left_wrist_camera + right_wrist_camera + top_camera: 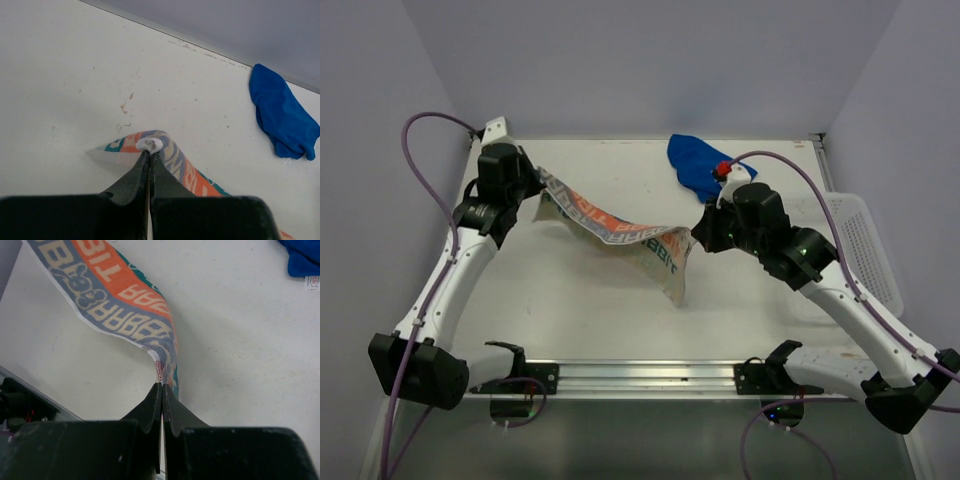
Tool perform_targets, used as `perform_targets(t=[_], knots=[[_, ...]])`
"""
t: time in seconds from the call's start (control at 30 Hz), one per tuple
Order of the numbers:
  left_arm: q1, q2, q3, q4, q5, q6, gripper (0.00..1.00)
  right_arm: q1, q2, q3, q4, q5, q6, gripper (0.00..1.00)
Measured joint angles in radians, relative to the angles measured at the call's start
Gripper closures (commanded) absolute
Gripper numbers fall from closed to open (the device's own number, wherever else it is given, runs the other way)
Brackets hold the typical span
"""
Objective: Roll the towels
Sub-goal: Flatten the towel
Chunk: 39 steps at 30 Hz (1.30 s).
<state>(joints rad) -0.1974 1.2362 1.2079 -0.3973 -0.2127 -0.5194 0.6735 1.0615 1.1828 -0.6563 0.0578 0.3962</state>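
Top external shows my left claw (533, 187) and right claw (697, 233) each pinching a corner of the patterned towel (620, 230), which sags between them over the surface (590, 320). The blue towel (692, 162) lies crumpled near the far edge, just behind my right claw. A white mesh basket (865, 240) flanks my right arm. Bare surface runs toward the near rail (640, 375).

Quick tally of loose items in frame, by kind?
Towels: 2 (patterned towel, blue towel)
Baskets: 1 (white mesh basket)
Total: 3
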Motion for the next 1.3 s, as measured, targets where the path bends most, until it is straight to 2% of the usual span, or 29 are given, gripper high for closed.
perform_targets(t=[0.2, 0.47, 0.77, 0.9, 1.13, 1.3], knots=[[0.0, -0.135, -0.083, -0.066, -0.005, 0.023, 1.0, 0.015, -0.002, 0.049, -0.045, -0.042, -0.011, 1.0], [0.0, -0.295, -0.122, -0.135, 0.009, 0.023, 1.0, 0.037, -0.042, 0.049, -0.11, -0.082, -0.01, 1.0], [0.0, -0.358, -0.15, -0.2, 0.042, -0.012, 0.98, 0.042, -0.127, 0.013, -0.126, -0.067, 0.031, 1.0], [0.0, -0.329, -0.206, -0.194, 0.052, -0.021, 0.97, 0.043, -0.1, -0.045, -0.124, -0.009, 0.04, 1.0], [0.0, -0.15, -0.224, -0.141, 0.053, -0.022, 0.94, 0.032, 0.014, -0.074, -0.118, 0.161, 0.027, 1.0], [0.0, -0.023, -0.177, -0.086, 0.053, -0.02, 0.85, -0.06, 0.079, -0.056, -0.086, 0.196, -0.005, 1.0]])
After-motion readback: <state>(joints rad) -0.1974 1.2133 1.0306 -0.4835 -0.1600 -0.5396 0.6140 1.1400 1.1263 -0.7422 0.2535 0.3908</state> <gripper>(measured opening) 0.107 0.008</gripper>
